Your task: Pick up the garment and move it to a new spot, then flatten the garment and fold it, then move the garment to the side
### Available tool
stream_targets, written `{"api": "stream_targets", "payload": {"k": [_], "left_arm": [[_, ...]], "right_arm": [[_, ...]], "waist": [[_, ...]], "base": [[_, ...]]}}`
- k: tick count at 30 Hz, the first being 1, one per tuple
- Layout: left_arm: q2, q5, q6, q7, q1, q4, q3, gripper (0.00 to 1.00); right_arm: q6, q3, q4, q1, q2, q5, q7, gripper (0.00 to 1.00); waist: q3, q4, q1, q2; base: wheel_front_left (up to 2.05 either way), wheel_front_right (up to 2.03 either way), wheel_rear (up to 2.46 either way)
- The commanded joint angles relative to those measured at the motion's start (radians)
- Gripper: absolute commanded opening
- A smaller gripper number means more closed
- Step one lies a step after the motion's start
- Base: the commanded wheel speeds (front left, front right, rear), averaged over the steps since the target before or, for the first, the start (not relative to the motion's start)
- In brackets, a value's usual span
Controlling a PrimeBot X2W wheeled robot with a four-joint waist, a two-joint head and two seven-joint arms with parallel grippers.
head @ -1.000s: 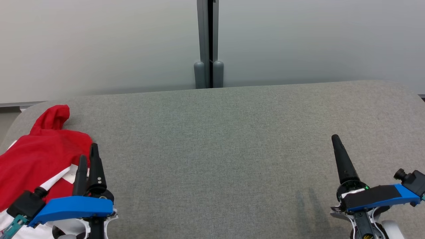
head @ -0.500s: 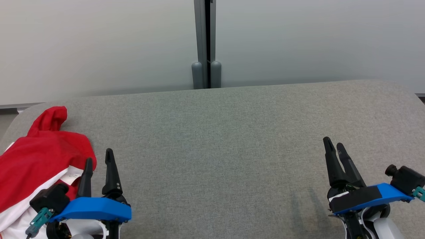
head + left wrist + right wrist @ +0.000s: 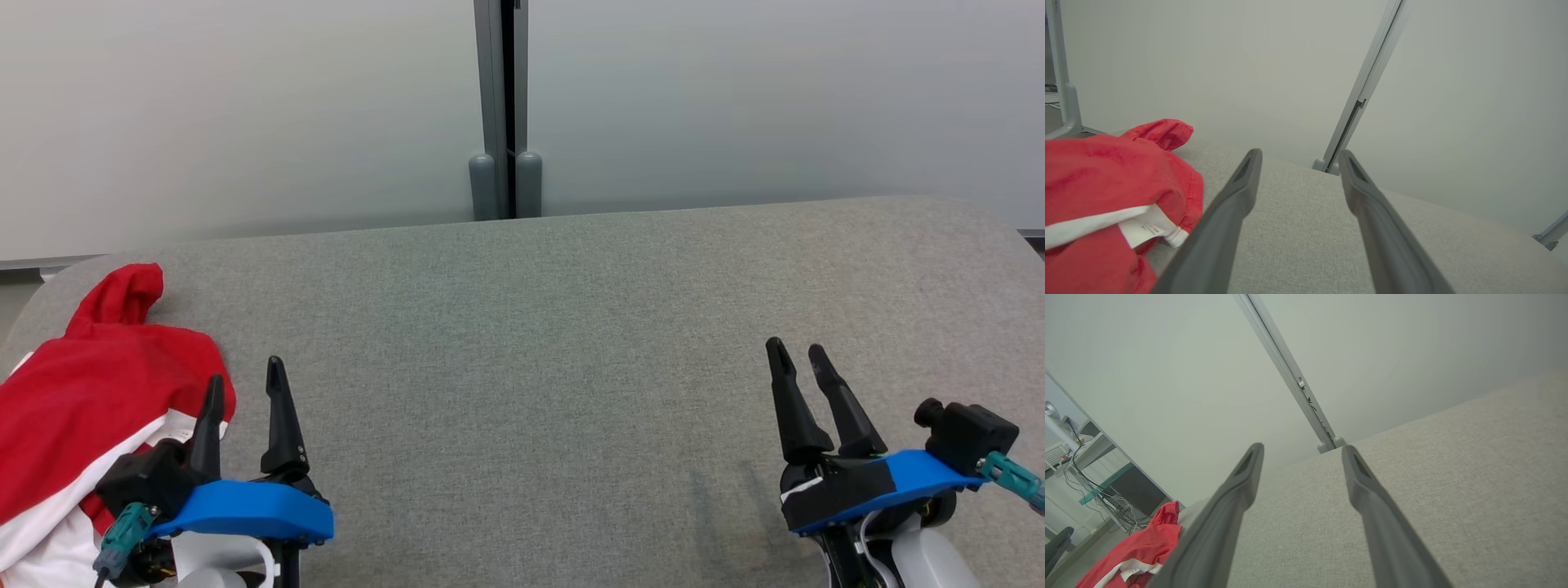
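The left gripper (image 3: 244, 371) is seen with its fingers spread and nothing held. The red and white garment (image 3: 90, 392) is bunched just to its left on the grey table (image 3: 522, 343), close beside the left finger. The right gripper (image 3: 794, 347) is likewise spread and empty, with the garment far off to its left.

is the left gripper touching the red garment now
Cannot tell. Head view: the left gripper overlaps the red garment edge. Left wrist view: the hem meets one finger's outline, no plain gap.
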Motion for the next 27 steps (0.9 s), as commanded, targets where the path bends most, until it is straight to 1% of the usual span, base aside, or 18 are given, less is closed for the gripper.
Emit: {"api": "stream_targets", "payload": {"k": [1, 12, 19, 27], "left_arm": [[0.009, 0.027, 0.008, -0.01, -0.018, -0.015, -0.004, 1.0], [0.025, 0.124, 0.022, -0.036, -0.007, -0.017, -0.025, 1.0], [0.023, 0.171, 0.033, -0.052, 0.001, -0.015, -0.025, 1.0], [0.022, 0.231, 0.033, -0.068, 0.0, -0.015, -0.026, 1.0]], "right_arm": [[0.002, 0.006, -0.003, -0.023, -0.01, -0.026, -0.01, 1.0], [0.002, 0.011, 0.05, -0.038, -0.005, -0.13, -0.036, 1.0], [0.002, 0.032, 0.081, -0.051, -0.002, -0.188, -0.052, 1.0], [0.002, 0.044, 0.091, -0.056, -0.006, -0.247, -0.069, 1.0]], "waist": [[-0.001, 0.0, 0.0, -0.0001], [-0.003, -0.003, 0.0, -0.0001], [-0.006, -0.007, 0.0, -0.0001], [-0.01, -0.01, 0.0, -0.0001]], "base": [[0.0, 0.0, 0.0], [0.0, 0.0, 0.0], [0.0, 0.0, 0.0], [0.0, 0.0, 0.0]]}}
